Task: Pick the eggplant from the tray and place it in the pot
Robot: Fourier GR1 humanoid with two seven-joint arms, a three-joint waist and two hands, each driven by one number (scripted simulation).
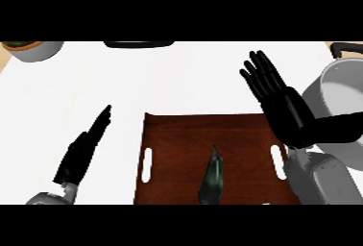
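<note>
We see the slim dark green eggplant (211, 178) lying lengthwise near the middle of the dark brown rectangular tray (177, 139), towards its near edge. Our right hand (278, 98) hovers above the tray's far right corner with fingers straight and spread, holding nothing. The tall grey metal pot (340, 91) stands just right of it. Our left hand (86, 146) rests left of the tray, fingers straight, empty. A small grey bowl (34, 49) sits at the far left.

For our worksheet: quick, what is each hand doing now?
Left hand: open, holding nothing.
Right hand: open, holding nothing; eggplant lies on the tray.
</note>
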